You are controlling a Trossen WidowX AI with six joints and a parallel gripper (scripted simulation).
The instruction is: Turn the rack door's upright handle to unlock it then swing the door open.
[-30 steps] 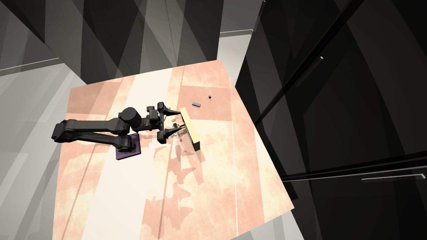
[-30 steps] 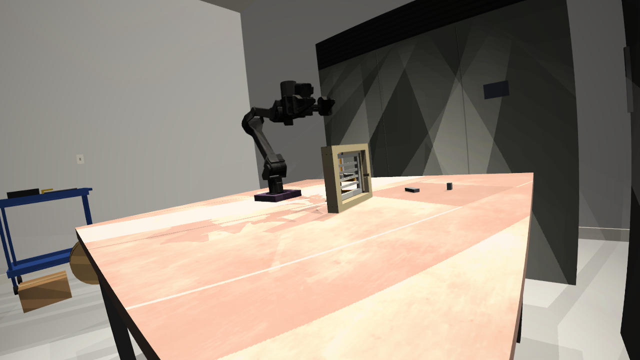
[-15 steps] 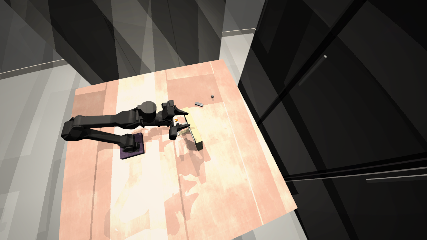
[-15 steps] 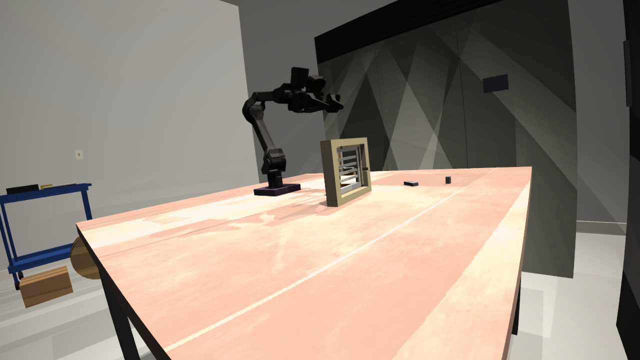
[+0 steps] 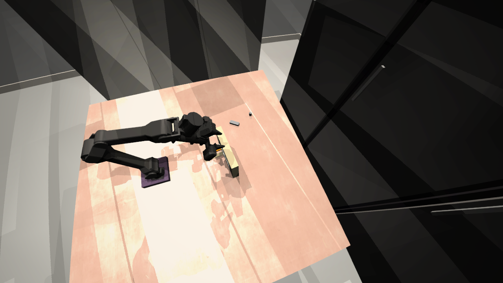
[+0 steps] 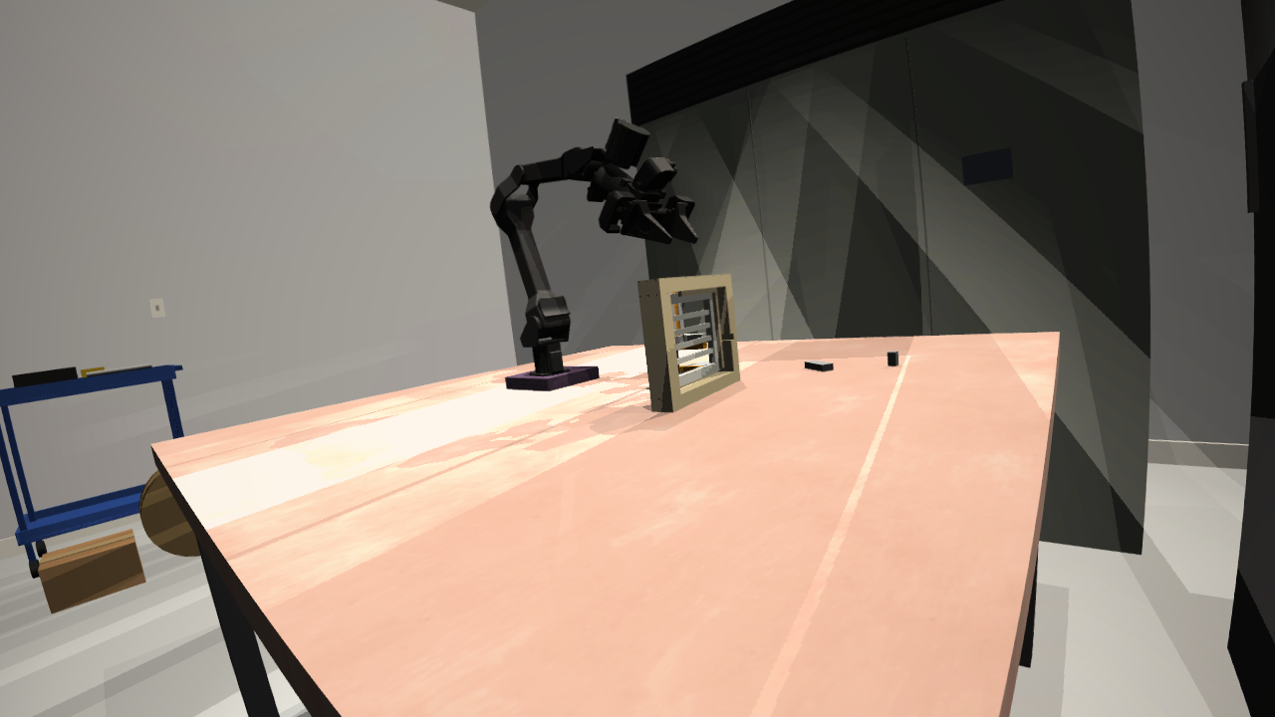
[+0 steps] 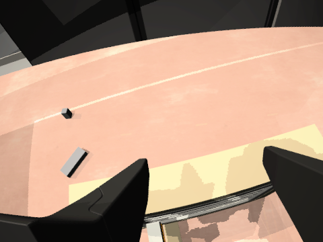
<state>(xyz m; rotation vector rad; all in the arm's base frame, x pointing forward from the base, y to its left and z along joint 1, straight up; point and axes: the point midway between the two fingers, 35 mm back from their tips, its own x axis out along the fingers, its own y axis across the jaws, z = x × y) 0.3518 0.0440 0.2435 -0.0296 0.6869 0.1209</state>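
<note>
Gripper [image 5: 222, 139] [image 6: 682, 241] [image 7: 206, 160] is parted, empty, above the frame [image 5: 230, 155] [image 6: 654, 348] [image 7: 202, 178] — handle approach apparently underway; lowering and alignment are needed.

Striped light over a pink counter [image 5: 298, 218] [image 6: 624, 553] [image 7: 202, 107] in a grey room

A plain pale wall [image 6: 312, 178] with a small light plate [image 6: 157, 308] rises behind a blue cart [image 6: 98, 512], near a brown box [image 6: 93, 571] on the pale grey floor [image 5: 31, 175] [image 6: 1105, 614]; tall dark panels [image 5: 147, 42] [image 6: 847, 231] stand beyond the counter, crossed by slanting bands of light and shadow, while black cabinets [image 5: 422, 116] [image 7: 202, 17] with slim pale handles in the top view line another side.
</note>
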